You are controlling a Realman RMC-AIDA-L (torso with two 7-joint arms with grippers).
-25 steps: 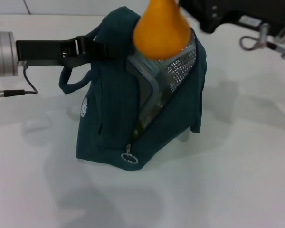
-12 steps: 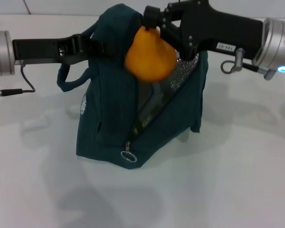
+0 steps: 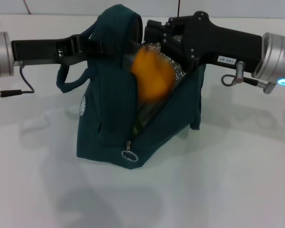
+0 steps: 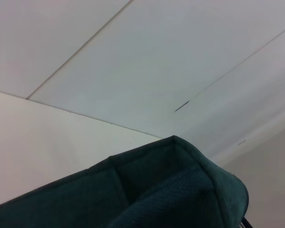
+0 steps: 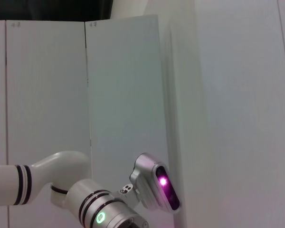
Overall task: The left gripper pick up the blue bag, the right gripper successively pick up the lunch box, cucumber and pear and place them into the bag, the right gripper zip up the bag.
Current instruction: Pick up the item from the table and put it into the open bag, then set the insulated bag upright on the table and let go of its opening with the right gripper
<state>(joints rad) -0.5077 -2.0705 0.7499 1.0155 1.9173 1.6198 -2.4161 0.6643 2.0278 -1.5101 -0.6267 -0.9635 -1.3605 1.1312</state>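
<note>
In the head view we see the blue bag [image 3: 114, 95] standing on the white table [image 3: 237, 180], its top held up from the left by the left gripper [image 3: 88, 45], whose jaws pinch the cloth. The right gripper [image 3: 149, 35] reaches in from the right over the open mouth; the pear [image 3: 152, 76] is blurred just below it, and we cannot tell whether its jaws grip it. The lunch box [image 3: 173, 71] shows only as a clear edge inside; the cucumber is hidden. The left wrist view shows just the bag's top fold [image 4: 171, 190] against walls; the right wrist view shows only wall panels and an arm's joints. Open table lies near and right of the bag.
</note>
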